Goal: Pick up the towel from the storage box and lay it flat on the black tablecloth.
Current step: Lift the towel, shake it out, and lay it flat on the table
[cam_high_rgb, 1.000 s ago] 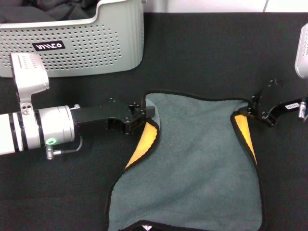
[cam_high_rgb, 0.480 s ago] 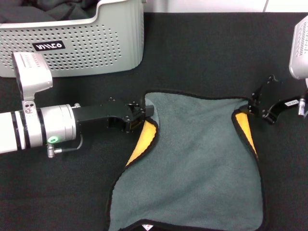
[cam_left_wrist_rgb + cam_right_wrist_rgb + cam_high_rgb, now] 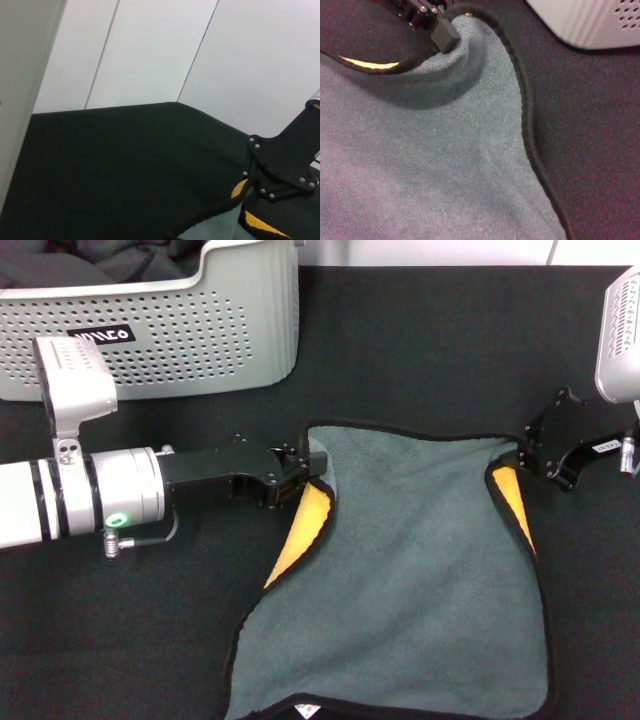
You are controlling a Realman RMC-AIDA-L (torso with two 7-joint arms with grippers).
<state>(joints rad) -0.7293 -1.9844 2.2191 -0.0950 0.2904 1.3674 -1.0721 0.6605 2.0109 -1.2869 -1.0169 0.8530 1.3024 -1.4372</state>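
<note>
Clearly towel (image 3: 420,580) lies grey-green side up.

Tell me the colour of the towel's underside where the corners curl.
Yellow, at both curled corners of the towel; head view shows it best.

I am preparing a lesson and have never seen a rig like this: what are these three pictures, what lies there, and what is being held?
This is a two-armed robot. One picture looks down from its head; the others come from cameras on its wrists. A large black finely textured tablecloth covers the surface. At the far left stands a light grey perforated plastic storage box. A square fuzzy towel, grey-green side up with yellow showing at two lifted corners, lies spread on the cloth. The left gripper pinches one far corner; the right gripper is at the other, both held just above the cloth.
</note>
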